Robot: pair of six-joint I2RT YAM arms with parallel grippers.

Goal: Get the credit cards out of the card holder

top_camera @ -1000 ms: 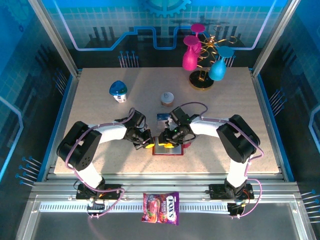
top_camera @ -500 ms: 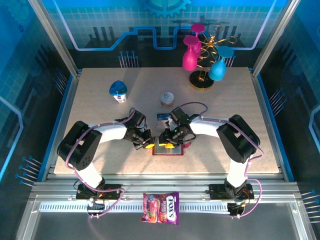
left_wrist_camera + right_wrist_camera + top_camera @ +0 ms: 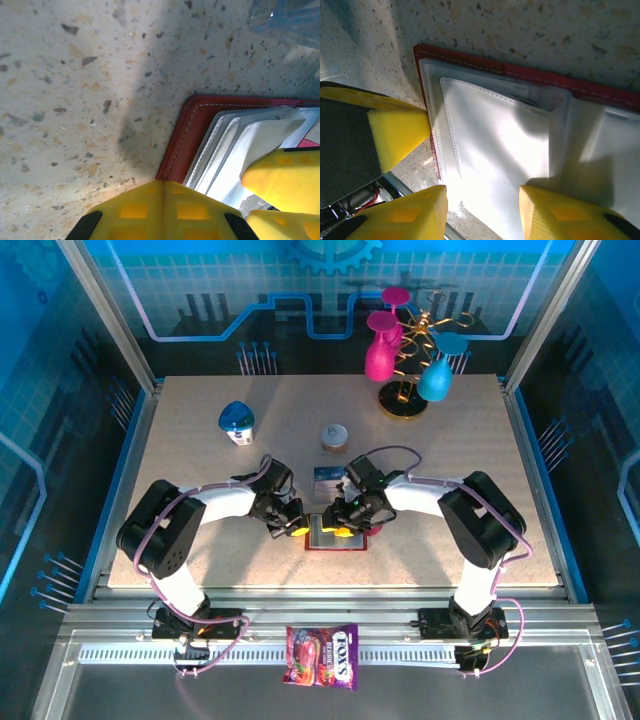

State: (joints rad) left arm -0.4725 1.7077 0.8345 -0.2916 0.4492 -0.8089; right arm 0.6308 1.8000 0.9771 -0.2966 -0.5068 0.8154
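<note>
Since a second ago the right arm's elbow has drifted slightly rightward. The card holder (image 3: pixel 330 538) has not moved and lies open at the lower centre of the table (image 3: pixel 470 440), near its front edge. The left gripper (image 3: pixel 297 529), closed, touches the holder's left rim. The right gripper (image 3: pixel 343 528) has its jaws apart over a clear pocket. A blue card (image 3: pixel 326 475) lies just above. Bare tabletop spreads out on both sides.
</note>
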